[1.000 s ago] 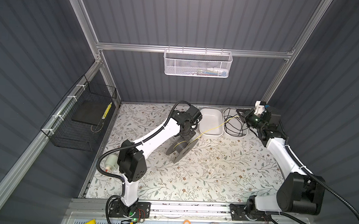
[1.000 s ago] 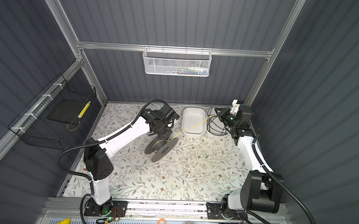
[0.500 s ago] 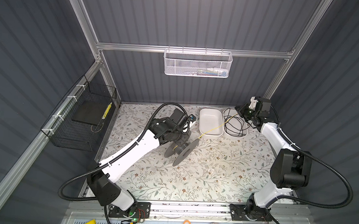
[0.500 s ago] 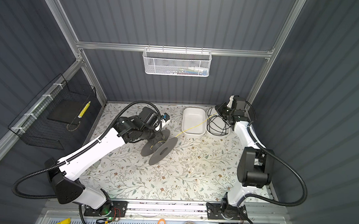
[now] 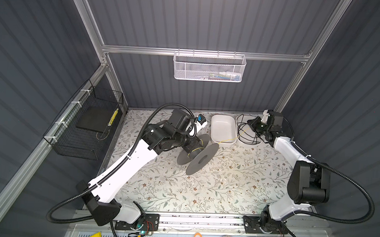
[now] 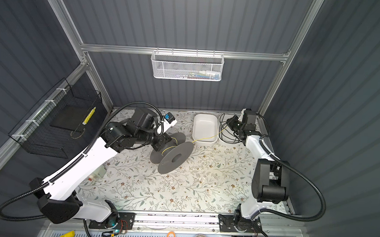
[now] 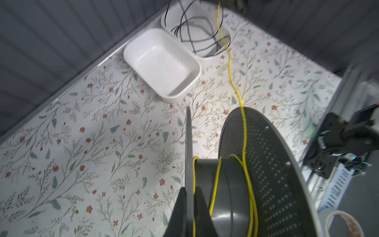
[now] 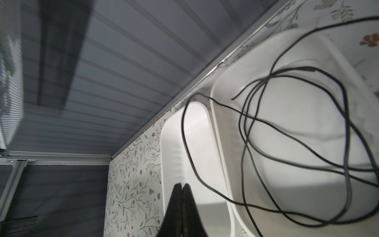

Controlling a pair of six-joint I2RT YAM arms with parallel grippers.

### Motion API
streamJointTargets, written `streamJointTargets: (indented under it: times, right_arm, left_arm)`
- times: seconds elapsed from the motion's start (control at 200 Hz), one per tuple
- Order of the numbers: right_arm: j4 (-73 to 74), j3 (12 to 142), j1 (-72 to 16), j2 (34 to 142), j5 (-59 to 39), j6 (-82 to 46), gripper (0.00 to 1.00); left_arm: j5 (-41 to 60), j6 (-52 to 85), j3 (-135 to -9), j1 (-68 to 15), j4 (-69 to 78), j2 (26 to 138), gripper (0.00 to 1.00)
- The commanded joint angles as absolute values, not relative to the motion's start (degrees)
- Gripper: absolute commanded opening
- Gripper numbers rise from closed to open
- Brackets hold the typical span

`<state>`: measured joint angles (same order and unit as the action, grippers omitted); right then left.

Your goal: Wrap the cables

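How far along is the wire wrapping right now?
Done: a few turns of wire are wound on the spool. In hand: left gripper clamps the spool flange; right gripper, shut, seems to hold the wire. To do: the long free stretch, plus black cables lying in the tray.

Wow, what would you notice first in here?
Probably the bright yellow wire, stretched over the flowery table from the gray spool in the middle toward the shut right gripper at the back. The left gripper pinches the spool's thin rim, and a few yellow turns sit on its core. Near the back wall, an empty white tray stands beside a bowl of tangled black cords.
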<state>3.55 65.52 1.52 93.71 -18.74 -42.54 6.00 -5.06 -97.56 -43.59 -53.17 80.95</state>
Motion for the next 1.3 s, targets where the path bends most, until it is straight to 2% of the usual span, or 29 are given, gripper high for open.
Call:
streamJointTargets:
  times: [0.0,0.19,0.28,0.45,0.67,0.845,0.985,1.125,1.295]
  right_arm:
    - [7.6,61.0,0.6,91.6,-11.0,-38.9,0.00]
    - [11.8,49.4,-5.3,84.4,-5.1,-38.8,0.00]
    - [14.3,43.4,-8.7,80.8,-2.2,-40.5,0.00]
    - [17.1,36.6,-18.9,75.8,5.2,-43.2,0.00]
    - [18.3,32.6,-32.3,67.2,13.8,-46.2,0.00]
    - [14.1,34.3,-44.6,57.6,22.1,-42.2,0.00]
    - [11.3,40.7,-52.6,54.9,25.5,-35.7,0.00]
    - [10.5,48.5,-55.5,58.6,21.0,-31.8,0.00]
    - [10.6,58.3,-55.4,66.0,15.9,-26.3,0.00]
  left_arm:
    - [17.1,-1.6,-102.8,-42.5,-51.9,79.5,0.00]
    - [18.5,9.3,-104.4,-37.6,-38.0,80.6,0.00]
    - [15.6,15.3,-103.8,-35.2,-30.4,81.5,0.00]
    - [5.2,25.6,-97.4,-34.4,-12.6,82.8,0.00]
    - [-8.8,27.7,-93.4,-34.4,-4.5,86.9,0.00]
    - [-23.8,22.2,-91.1,-35.0,-5.1,87.7,0.00]
    - [-35.5,15.9,-90.4,-36.4,-7.1,89.6,0.00]
    - [-40.9,11.2,-89.4,-37.7,-7.0,91.3,0.00]
    - [-39.4,6.5,-86.1,-40.7,-6.3,91.4,0.00]
